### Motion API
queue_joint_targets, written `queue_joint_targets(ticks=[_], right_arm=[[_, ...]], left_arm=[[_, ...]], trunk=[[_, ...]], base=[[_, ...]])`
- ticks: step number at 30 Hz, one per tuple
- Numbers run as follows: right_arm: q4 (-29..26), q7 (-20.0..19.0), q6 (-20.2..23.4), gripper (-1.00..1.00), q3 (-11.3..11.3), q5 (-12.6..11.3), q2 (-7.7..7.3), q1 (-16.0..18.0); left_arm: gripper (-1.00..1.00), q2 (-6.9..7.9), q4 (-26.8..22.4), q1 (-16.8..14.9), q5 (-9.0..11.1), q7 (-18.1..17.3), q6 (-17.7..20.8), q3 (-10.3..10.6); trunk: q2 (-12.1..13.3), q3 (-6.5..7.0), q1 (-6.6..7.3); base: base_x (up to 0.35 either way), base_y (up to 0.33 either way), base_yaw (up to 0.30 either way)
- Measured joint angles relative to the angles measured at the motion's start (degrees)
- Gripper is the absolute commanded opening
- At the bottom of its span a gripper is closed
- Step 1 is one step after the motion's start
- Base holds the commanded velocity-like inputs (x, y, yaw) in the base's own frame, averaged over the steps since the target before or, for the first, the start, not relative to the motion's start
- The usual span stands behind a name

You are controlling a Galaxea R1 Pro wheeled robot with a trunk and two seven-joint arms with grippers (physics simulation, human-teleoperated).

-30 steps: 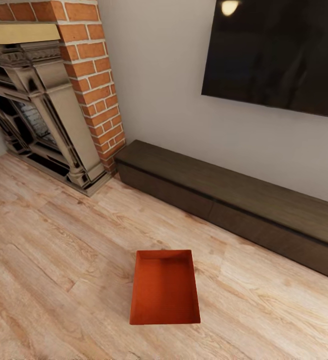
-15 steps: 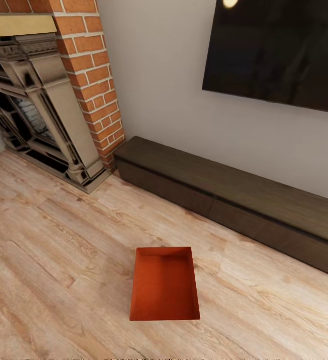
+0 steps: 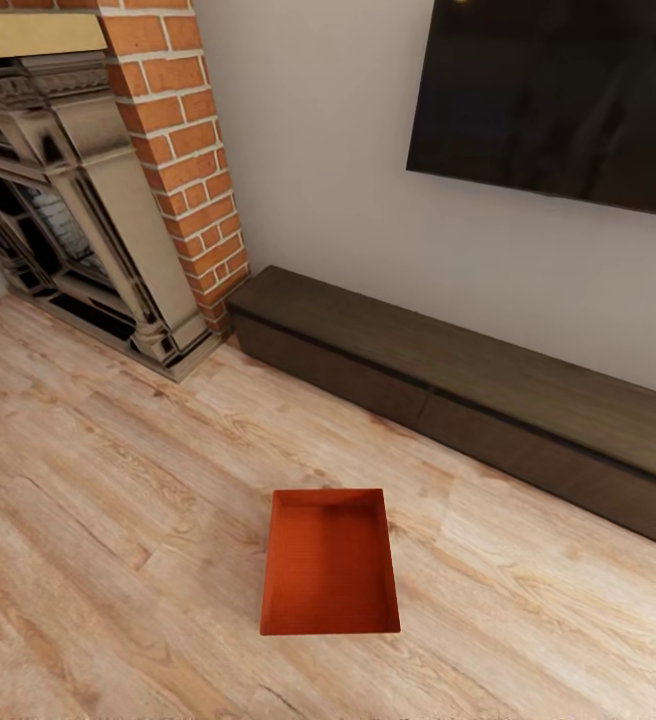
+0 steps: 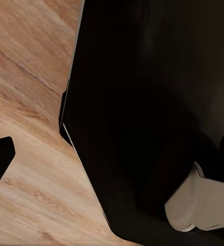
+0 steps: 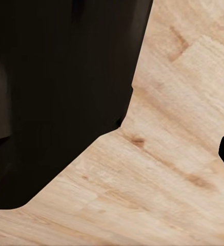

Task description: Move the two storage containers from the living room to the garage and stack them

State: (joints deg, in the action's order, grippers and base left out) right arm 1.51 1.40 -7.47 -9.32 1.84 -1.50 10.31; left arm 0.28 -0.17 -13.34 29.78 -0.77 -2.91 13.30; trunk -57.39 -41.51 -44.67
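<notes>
**Q:** Where does the task's thing sit, and how would you take this step well?

**A:** I see one orange-red storage container [image 3: 330, 565] on the living room's light wood plank floor [image 3: 98, 500], open side up, directly ahead of me and well apart from the long dark cabinet [image 3: 448, 390] and the brick fireplace column [image 3: 183, 150]. A black TV [image 3: 558, 95] hangs on the wall. I judge I am staying about as far from the bin. I would keep it centred, stop with its near wall within reach, then bring both arms down to opposite walls. Whether each end effector is spread or pressed together I cannot tell: both wrist views show mostly the dark robot body [image 4: 142, 113] over planks.

**Q:** What differs from the earlier frame?

**A:** The whole head picture has shifted, so my camera moved. The bin lies slightly higher in view and the TV's light reflection has gone.
</notes>
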Motion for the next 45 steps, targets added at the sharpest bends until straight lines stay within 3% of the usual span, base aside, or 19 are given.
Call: queue_joint_targets(ticks=[14,45], right_arm=[[0.0,0.0,0.2,1.00,0.0,0.0,-0.02,0.0],[0.1,-0.7,0.4,1.00,-0.1,0.0,0.11,0.0]], left_arm=[[1.00,-0.02,0.0,0.0,0.0,0.1,0.0,0.0],[1.00,0.89,-0.7,0.0,-0.7,0.1,-0.1,0.4]], trunk=[[0.0,-1.00,0.00],[0.0,-1.04,0.00]], base=[[0.000,0.000,0.000],[0.000,0.000,0.000]])
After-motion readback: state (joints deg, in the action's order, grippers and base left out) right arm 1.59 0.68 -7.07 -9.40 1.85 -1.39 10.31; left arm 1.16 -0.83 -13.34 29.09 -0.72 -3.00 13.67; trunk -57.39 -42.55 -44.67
